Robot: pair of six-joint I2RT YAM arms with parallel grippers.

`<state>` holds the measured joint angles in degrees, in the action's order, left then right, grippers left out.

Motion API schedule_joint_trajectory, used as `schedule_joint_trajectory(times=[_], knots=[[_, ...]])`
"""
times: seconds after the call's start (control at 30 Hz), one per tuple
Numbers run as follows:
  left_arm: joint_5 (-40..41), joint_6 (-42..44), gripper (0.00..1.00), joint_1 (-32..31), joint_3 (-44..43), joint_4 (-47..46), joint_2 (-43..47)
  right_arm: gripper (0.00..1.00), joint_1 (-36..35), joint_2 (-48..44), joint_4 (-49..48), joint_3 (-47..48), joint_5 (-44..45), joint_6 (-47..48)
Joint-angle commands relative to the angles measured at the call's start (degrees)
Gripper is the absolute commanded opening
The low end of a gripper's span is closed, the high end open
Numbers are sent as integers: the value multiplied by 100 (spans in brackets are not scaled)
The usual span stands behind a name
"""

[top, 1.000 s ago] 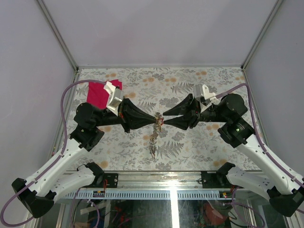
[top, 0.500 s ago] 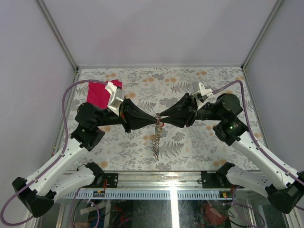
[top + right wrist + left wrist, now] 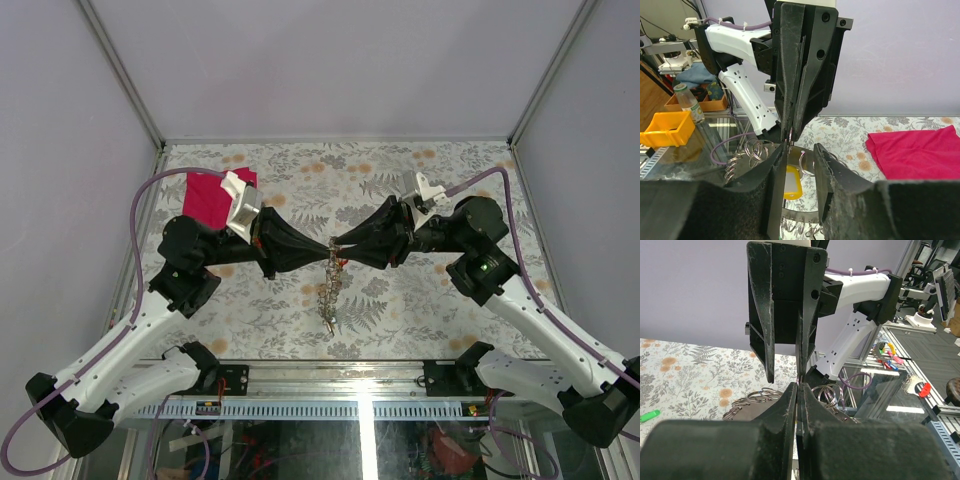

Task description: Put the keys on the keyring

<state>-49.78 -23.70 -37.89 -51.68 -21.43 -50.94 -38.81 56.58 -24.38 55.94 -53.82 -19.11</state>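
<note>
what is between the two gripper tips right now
Only the keyring, where the left gripper and right gripper meet tip to tip; its rings trail toward the near edge in the top view.

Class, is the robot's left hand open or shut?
Shut: the left hand's fingers meet with no gap, pinching the hanging keyring.

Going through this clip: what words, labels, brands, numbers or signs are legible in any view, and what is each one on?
No text can be read in any of the three views.
Label on the bottle: too small and blurred to read.
Yellow tag between the fingers: no print visible on the part that shows.
Both arms' housings: no markings legible.
</note>
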Motion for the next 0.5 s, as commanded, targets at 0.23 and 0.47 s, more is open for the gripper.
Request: schedule_joint_trajectory(times=[0.23,0.47], knots=[[219,118,0,-43,-60,-424,62,38,-74,-23,-366,-22,-120,-52],[290,174,0,-48,-70,-356,64,45,-81,11,-374,3,-204,-101]])
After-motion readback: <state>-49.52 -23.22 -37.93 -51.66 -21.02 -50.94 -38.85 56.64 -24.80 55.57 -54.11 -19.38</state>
